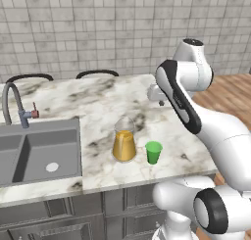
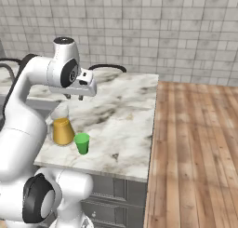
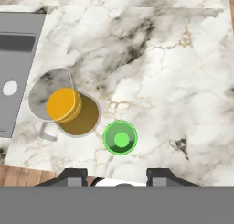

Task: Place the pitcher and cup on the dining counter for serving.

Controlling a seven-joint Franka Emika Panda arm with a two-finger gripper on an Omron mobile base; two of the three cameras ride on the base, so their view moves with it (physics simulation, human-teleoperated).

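The pitcher [image 1: 124, 146] [image 2: 62, 129] is a clear glass jug holding orange-yellow liquid, upright near the front edge of the white marble dining counter [image 1: 108, 99] [image 2: 125, 108]. The small green cup [image 1: 153, 152] [image 2: 82, 143] stands just to its right, apart from it. My gripper [image 2: 74, 97] hangs well above the counter, behind and above both, pointing down. In the hand view the pitcher [image 3: 68, 109] and cup [image 3: 120, 138] lie below, the cup nearly in line with my gripper [image 3: 116, 179]. The jaws are open with nothing between them.
A grey sink [image 1: 39, 151] with a curved faucet [image 1: 12, 104] is set into the counter left of the pitcher. Two dark chair backs [image 1: 97, 73] rise behind the far edge. Wooden floor [image 2: 195, 152] lies right of the counter, and a tiled wall stands behind.
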